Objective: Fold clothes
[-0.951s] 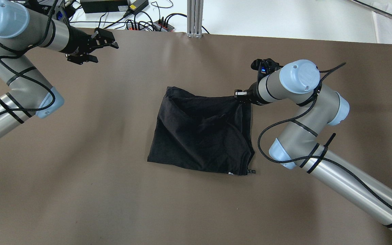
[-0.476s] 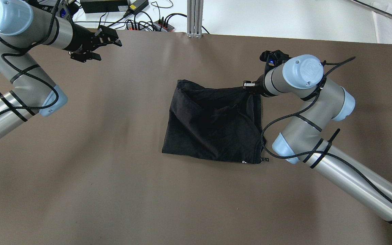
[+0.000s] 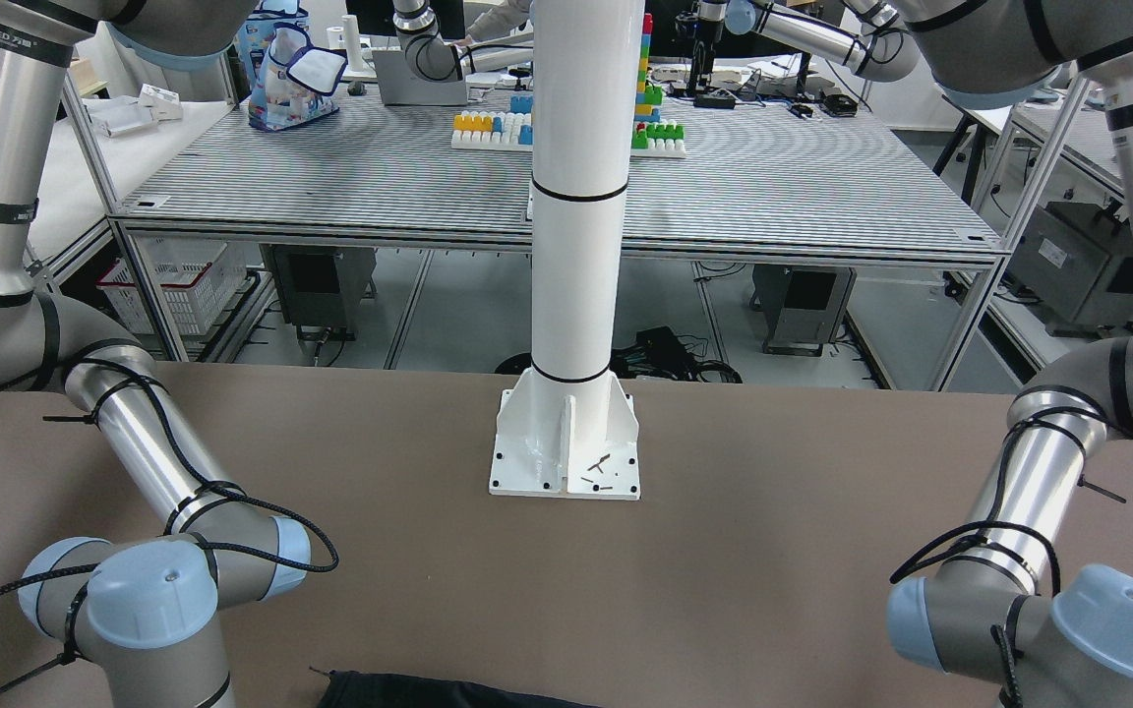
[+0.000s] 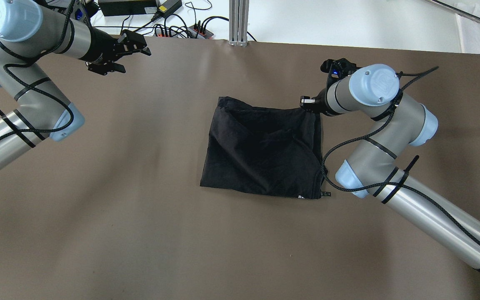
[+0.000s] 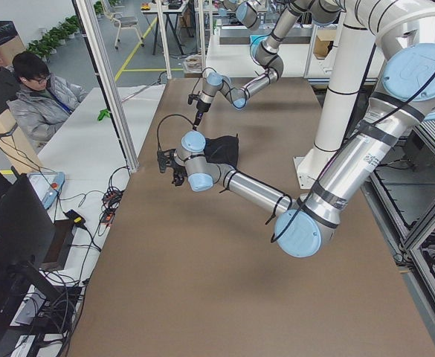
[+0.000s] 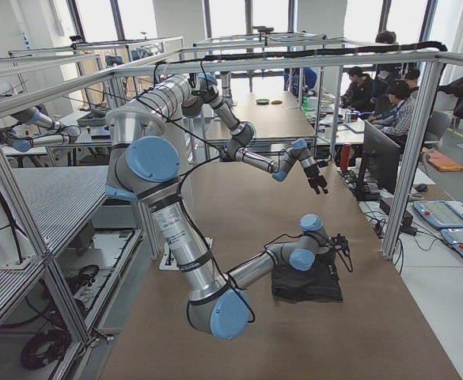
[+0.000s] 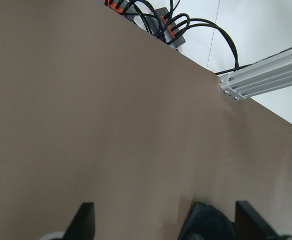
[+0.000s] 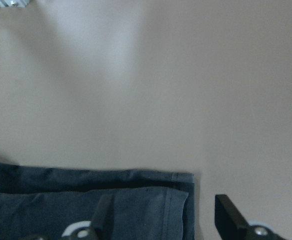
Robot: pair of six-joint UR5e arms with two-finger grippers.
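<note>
The black garment [image 4: 261, 150] lies folded and slightly rumpled on the brown table, mid-right in the overhead view; it also shows in the right wrist view [image 8: 76, 200] and as a thin edge in the front view [image 3: 409, 693]. My right gripper [image 4: 308, 104] is low over its far right corner. In the right wrist view the gripper [image 8: 165, 220] is open: one finger [image 8: 103, 215] is over the cloth, the other is off it, and the hemmed corner lies flat between them. My left gripper [image 4: 133, 56] is open and empty above the far left of the table, well away from the garment.
An aluminium post [image 4: 238, 25] stands at the table's far edge, with a power strip and cables [image 4: 181, 29] beside it. The white pillar's base plate [image 3: 564, 442] is bolted to the table on the robot's side. An operator [image 5: 42, 104] sits beyond the far edge.
The garment and my right gripper shifted together to the right and toward the far edge, mostly in the first half second. My left gripper rose slightly toward the far edge.
</note>
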